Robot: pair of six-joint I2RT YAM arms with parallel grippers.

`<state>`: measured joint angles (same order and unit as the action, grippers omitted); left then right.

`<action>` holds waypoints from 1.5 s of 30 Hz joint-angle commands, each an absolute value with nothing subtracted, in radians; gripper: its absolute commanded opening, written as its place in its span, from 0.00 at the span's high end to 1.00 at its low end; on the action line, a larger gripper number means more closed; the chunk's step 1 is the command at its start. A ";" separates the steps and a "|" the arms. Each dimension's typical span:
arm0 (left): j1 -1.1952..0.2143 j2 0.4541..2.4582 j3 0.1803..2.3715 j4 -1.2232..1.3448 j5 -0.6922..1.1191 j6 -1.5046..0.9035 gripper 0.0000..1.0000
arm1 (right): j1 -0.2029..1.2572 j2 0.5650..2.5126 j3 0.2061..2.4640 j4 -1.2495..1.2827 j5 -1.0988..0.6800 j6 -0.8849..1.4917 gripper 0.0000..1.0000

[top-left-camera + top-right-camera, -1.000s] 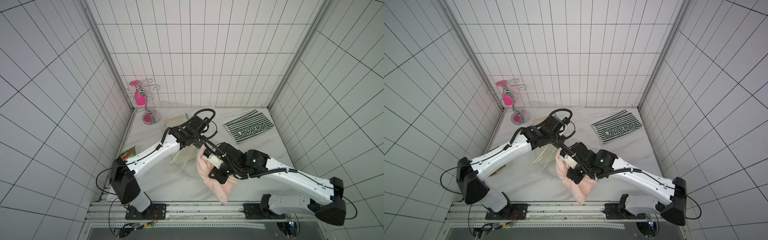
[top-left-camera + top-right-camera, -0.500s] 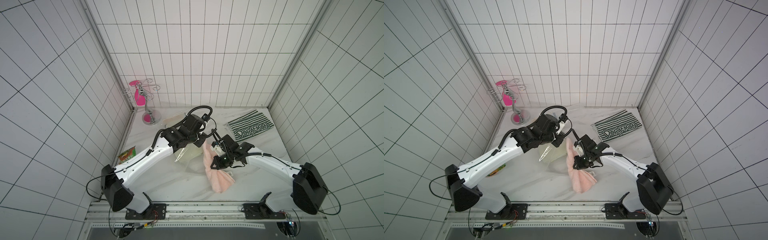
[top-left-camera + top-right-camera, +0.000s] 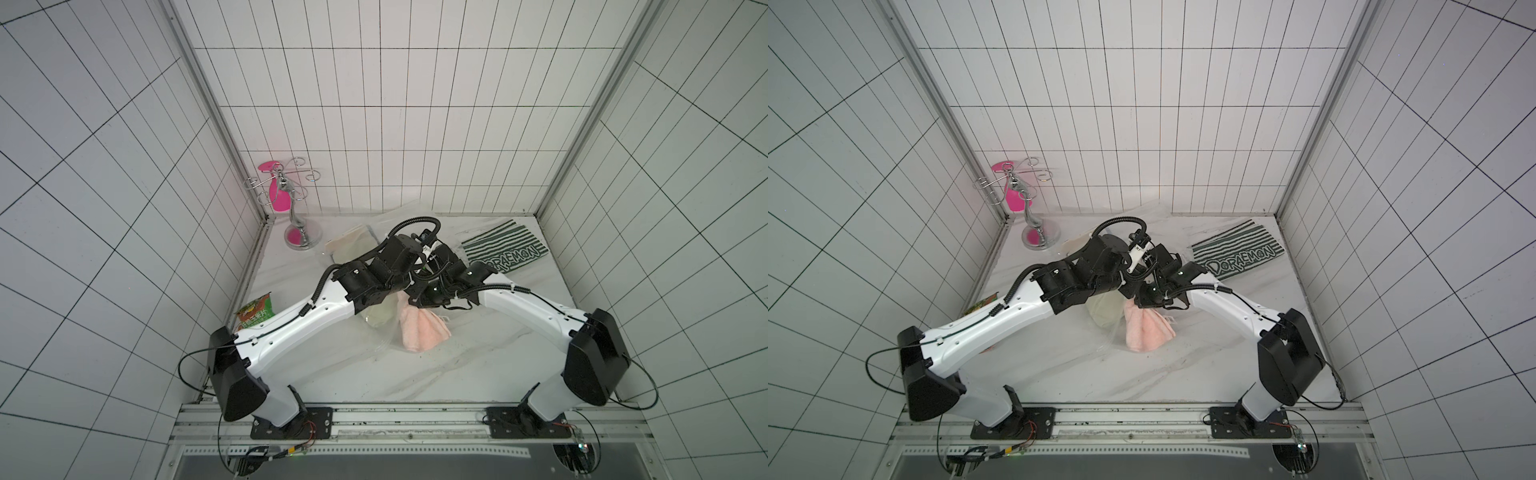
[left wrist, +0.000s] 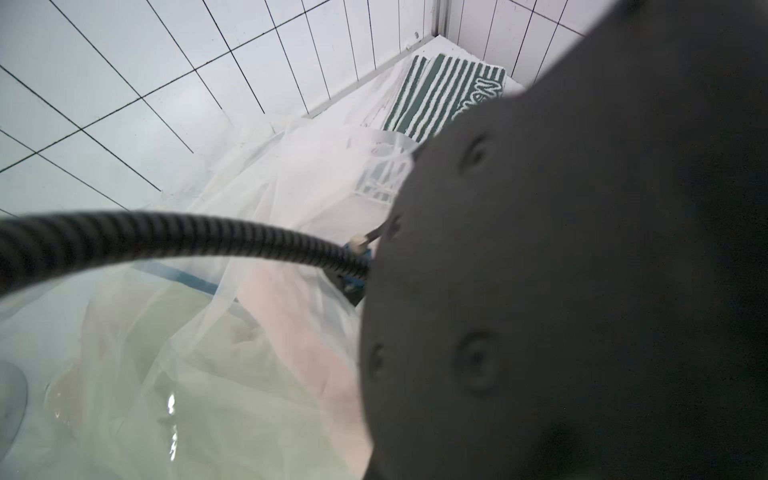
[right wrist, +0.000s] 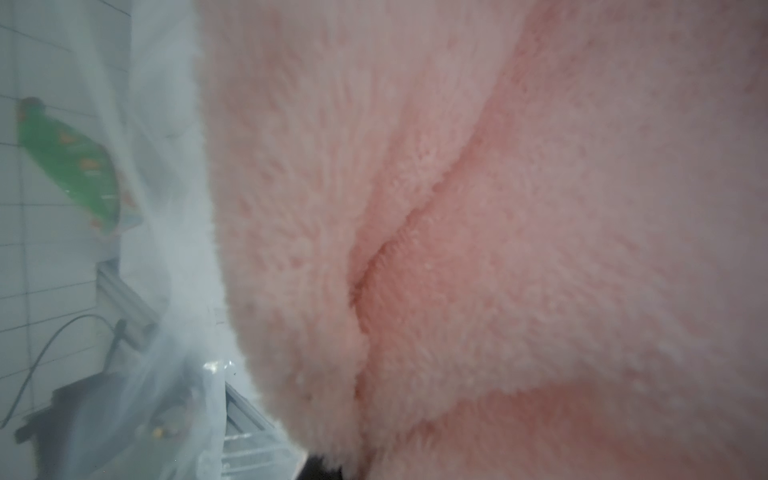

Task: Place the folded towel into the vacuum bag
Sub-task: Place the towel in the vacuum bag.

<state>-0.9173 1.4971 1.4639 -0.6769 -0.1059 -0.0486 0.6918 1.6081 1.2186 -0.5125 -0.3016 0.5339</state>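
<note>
Right gripper (image 3: 1139,300) grasps the folded towel's (image 3: 420,330) top end; its length hangs below, free end toward the arm bases (image 3: 291,419). Left gripper (image 3: 1135,258) alongside, clenched, above the vacuum bag (image 3: 382,343).

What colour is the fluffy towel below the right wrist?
Pale pink; the towel shows best in the right wrist view.

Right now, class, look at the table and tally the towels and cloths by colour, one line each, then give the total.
Pink towel: 1
Pale green towel: 1
Cream cloth: 1
Green-and-white striped cloth: 1
Total: 4
</note>
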 commanded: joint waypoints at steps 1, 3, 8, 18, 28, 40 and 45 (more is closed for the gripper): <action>-0.960 1.492 1.429 -0.722 -0.010 -0.040 1.00 | 0.671 1.560 1.130 -0.208 -0.229 0.531 1.00; -0.962 1.497 1.422 -0.718 -0.004 -0.040 1.00 | 0.701 1.498 1.099 -0.079 -0.198 0.495 1.00; -0.964 1.509 1.425 -0.702 0.016 -0.049 1.00 | 0.664 1.522 1.158 -0.123 -0.113 0.455 1.00; -0.963 1.559 1.433 -0.686 -0.001 -0.058 1.00 | 0.633 1.682 1.240 -0.311 0.105 0.307 0.83; -0.919 1.598 1.454 -0.674 -0.025 -0.084 1.00 | 0.578 1.809 1.235 -0.371 -0.255 0.378 0.23; -0.893 1.631 1.471 -0.643 0.003 -0.094 1.00 | 0.578 1.486 1.046 -0.408 -0.295 0.519 0.07; -0.885 1.632 1.477 -0.634 0.010 -0.094 1.00 | 0.579 1.347 0.863 -0.215 -0.380 0.688 0.15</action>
<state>-0.8928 1.6085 1.4727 -0.6029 -0.0040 -0.0883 0.5739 1.4292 0.9485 -0.3668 -0.3054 0.5663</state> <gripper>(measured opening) 0.047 0.861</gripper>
